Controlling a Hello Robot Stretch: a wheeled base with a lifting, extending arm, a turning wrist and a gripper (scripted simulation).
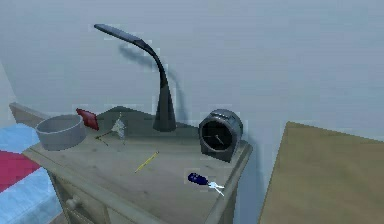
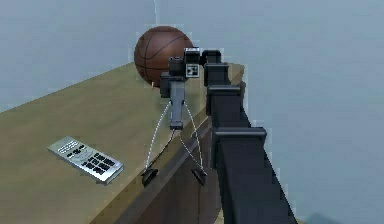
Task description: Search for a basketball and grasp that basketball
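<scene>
A brown-orange basketball point(image 2: 160, 52) rests at the far end of a wooden tabletop point(image 2: 70, 115) in the arm side view. My arm point(image 2: 240, 150) rises along the table's right edge, and its white marker squares lie just in front of the ball. The gripper point(image 2: 175, 177) hangs from the dark wrist body, its thin fingers point(image 2: 152, 172) reaching toward the picture's bottom, with only bare wood behind them. It holds nothing.
A grey remote control point(image 2: 87, 158) lies on the tabletop left of the fingers. In the forward view a dresser point(image 1: 120, 170) carries a desk lamp point(image 1: 160, 90), an alarm clock point(image 1: 220, 135), a grey bowl point(image 1: 60, 130), a pencil and keys point(image 1: 203, 182). A bed point(image 1: 15, 160) lies at left, a wooden surface point(image 1: 325, 175) at right.
</scene>
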